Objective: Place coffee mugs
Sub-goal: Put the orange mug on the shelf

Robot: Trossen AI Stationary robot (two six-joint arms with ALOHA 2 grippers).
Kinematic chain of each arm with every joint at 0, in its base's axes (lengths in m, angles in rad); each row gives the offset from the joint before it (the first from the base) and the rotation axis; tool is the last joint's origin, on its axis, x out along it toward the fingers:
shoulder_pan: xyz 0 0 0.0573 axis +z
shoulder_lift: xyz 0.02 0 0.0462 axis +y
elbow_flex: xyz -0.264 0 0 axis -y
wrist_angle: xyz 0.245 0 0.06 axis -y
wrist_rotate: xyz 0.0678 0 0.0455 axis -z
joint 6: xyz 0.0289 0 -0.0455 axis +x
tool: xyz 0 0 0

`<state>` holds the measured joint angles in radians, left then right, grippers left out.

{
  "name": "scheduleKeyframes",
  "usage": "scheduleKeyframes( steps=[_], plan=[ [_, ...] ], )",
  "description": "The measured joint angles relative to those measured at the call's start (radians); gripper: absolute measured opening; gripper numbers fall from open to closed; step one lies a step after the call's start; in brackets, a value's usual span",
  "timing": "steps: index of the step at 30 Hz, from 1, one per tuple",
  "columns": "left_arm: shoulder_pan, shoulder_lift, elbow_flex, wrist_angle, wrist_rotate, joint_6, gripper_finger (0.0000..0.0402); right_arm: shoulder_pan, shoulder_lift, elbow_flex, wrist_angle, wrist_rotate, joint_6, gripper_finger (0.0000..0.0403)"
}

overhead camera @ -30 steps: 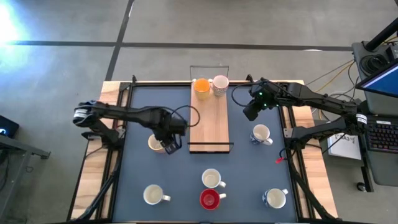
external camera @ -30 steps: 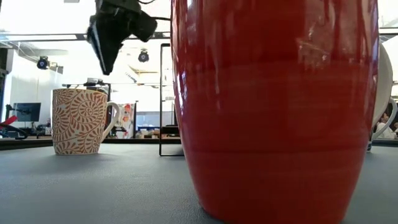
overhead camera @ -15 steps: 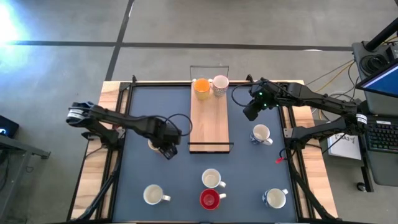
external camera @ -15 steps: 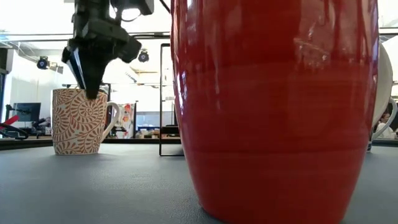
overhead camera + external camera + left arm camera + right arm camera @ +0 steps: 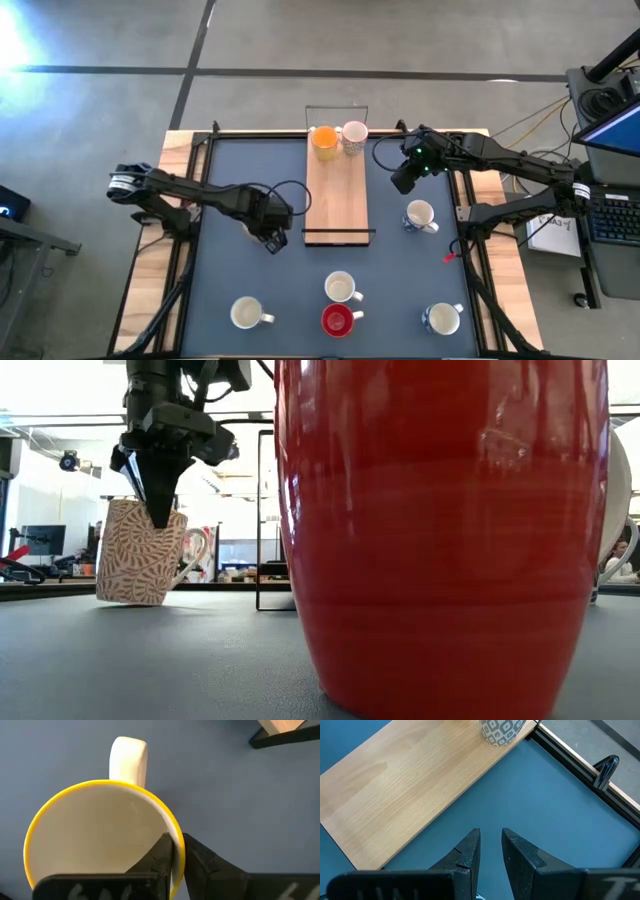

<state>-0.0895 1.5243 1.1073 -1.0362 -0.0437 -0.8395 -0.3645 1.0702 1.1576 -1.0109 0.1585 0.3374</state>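
Now tilted, patterned mug (image 5: pixel 142 553) in left tool (image 5: pixel 160 510).

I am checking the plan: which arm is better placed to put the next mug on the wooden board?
Left. The left gripper is shut on the rim of the patterned mug, which hangs tilted beside the wooden board. The right gripper holds nothing.

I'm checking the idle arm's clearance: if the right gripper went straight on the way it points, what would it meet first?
Probably the bare blue mat: the right gripper points down at it, beside the wooden board. Depth is unclear.
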Motion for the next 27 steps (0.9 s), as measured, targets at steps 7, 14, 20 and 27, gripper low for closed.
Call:
scheduleKeyframes(
  steps=[7, 14, 20, 27],
  plan=[
    [0.045, 0.003, 0.09, -0.013, -0.02, 0.038, 0.0006, 0.0, 0.0, 0.0, 0.0, 0.0, 0.0, 0.0068],
    [0.107, 0.02, 0.208, -0.017, -0.079, 0.135, 0.0006, 0.0, 0.0, 0.0, 0.0, 0.0, 0.0, 0.0068],
    [0.178, 0.096, 0.312, -0.025, -0.089, 0.241, 0.0005, 0.0, 0.0, 0.0, 0.0, 0.0, 0.0, 0.0068],
    [0.233, 0.213, 0.452, -0.051, -0.106, 0.362, 0.0007, 0.0, 0.0, 0.0, 0.0, 0.0, 0.0, 0.0068]
  ],
)
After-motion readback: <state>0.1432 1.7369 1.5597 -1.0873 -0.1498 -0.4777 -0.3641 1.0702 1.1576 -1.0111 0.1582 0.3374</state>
